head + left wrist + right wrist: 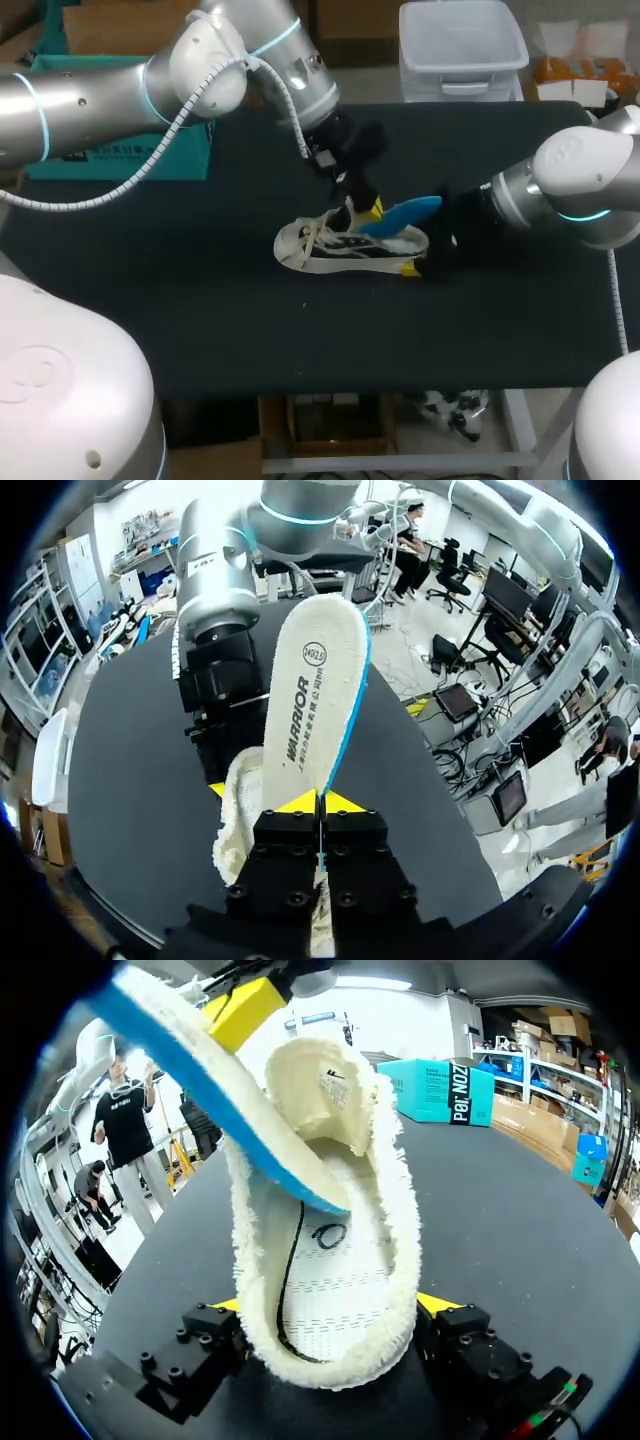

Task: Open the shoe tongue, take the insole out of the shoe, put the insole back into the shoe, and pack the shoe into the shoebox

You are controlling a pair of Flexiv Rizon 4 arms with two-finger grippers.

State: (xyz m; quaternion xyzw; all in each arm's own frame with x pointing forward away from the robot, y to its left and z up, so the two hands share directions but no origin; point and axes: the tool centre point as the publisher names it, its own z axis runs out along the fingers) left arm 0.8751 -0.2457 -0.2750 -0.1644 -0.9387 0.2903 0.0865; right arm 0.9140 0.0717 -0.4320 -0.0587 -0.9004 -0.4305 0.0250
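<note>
Left end effector (320,802) has its tips pressed together on the insole (315,690), pinching it near its lower end. That end dips into the shoe (340,245); the other slants up over the heel. Right end effector (330,1305) is open around the heel, shoe on the tabletop (200,300). Insole looks light and bendy — grip close to an end so it can't flop. The fleecy lining will likely drag, so pin the heel.

Left tool (318,802) pinched tight; right tool (330,1306) open wide.
</note>
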